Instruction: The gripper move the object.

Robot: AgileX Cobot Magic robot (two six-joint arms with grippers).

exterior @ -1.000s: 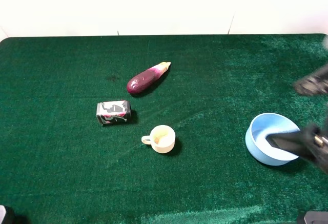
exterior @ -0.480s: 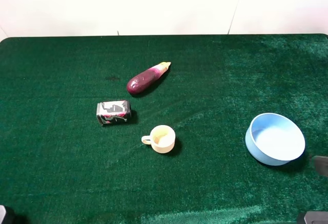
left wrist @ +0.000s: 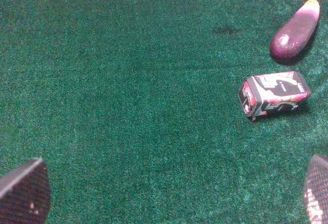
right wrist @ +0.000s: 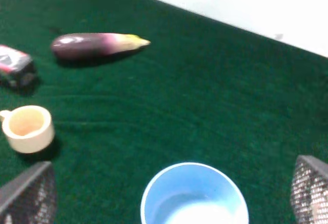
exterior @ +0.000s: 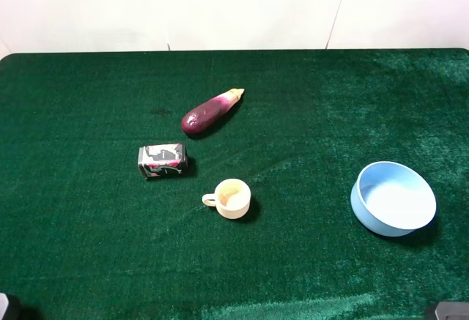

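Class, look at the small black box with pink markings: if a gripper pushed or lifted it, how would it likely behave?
The box lies on a long flat face, so it would probably slide rather than roll. Its straight edges suggest it is fairly stiff. The fuzzy green cloth may drag on it, so an off-centre push could turn it.

Quick count of what's on the green desk (exterior: pixel 88 247): four loose things total. One small black box (exterior: pixel 163 160) with pink and white markings, lying on its side. One purple eggplant (exterior: pixel 211 110), sitting toward the far edge from the box. One cream cup (exterior: pixel 230 198), on the near side of the box. One light blue bowl (exterior: pixel 393 198) over by the right edge. Each wrist view also shows two dark fingers (left wrist: pixel 23 193), so four fingers overall, two per arm.
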